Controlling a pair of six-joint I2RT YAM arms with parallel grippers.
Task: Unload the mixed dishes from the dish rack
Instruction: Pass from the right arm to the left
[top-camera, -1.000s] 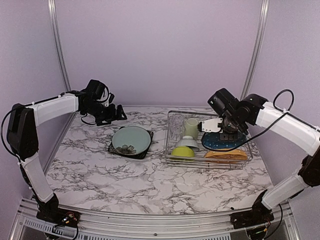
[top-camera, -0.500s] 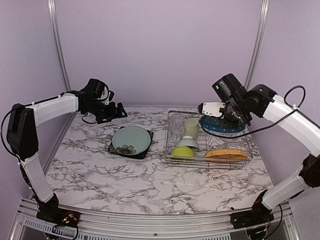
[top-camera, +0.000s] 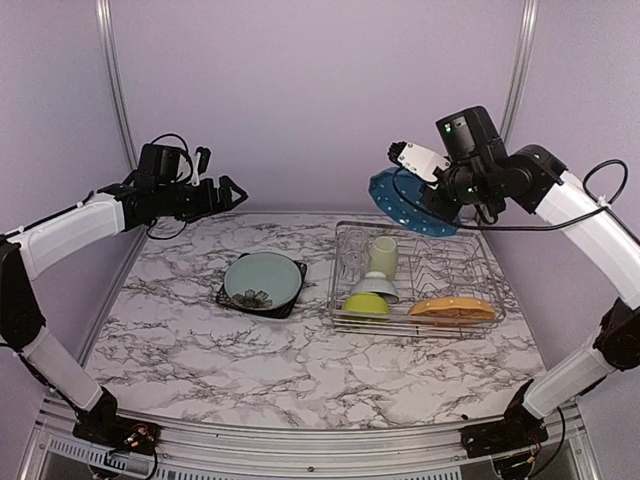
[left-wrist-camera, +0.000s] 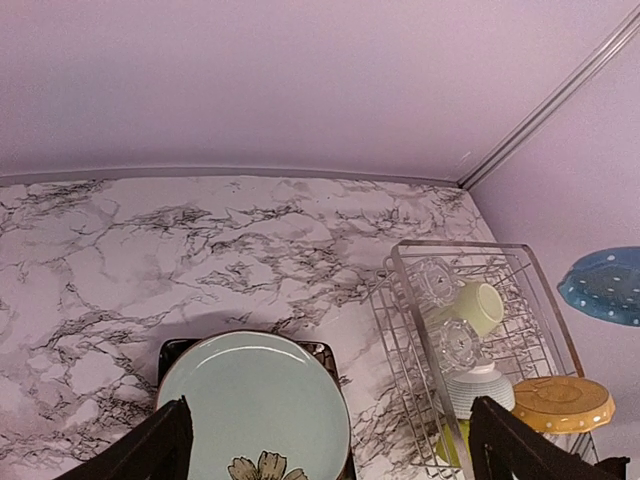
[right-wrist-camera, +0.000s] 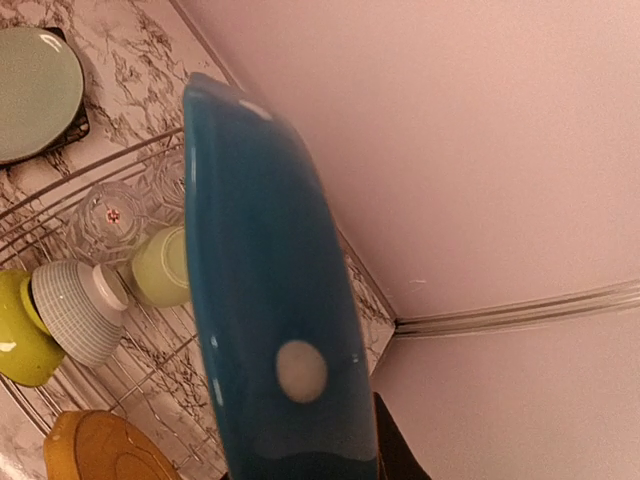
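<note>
The blue glazed plate with white dots (top-camera: 408, 205) is held aloft above the far side of the rectangular silver wire dish rack (top-camera: 415, 322), pinched by its rim in the right gripper (top-camera: 438, 197) and tilted steeply on edge. The left gripper (top-camera: 228, 191) is held over the far left of the table with its fingers spread wide and nothing between them.

The main risk is judged to lie in that rim-only pinch. The glaze looks smooth and slick, so the plate could swivel or slide out between the fingers during a quick swing. If it were dropped here, it would likely fall on the clear faceted glass (top-camera: 352, 256) and the pale green mug (top-camera: 382, 255) standing in the rack's far left part. A low carry could also clip the upright tines or the rack's wall.

Nearer in the rack, a small white ribbed bowl (top-camera: 377, 286) is tipped against a glossy lime green bowl (top-camera: 366, 304). An orange dotted plate (top-camera: 452, 309) is propped at a steep tilt at the near right. A pale green round plate on a dark square base (top-camera: 222, 297) rests on the marble-patterned table (top-camera: 300, 370), well left of the rack.
</note>
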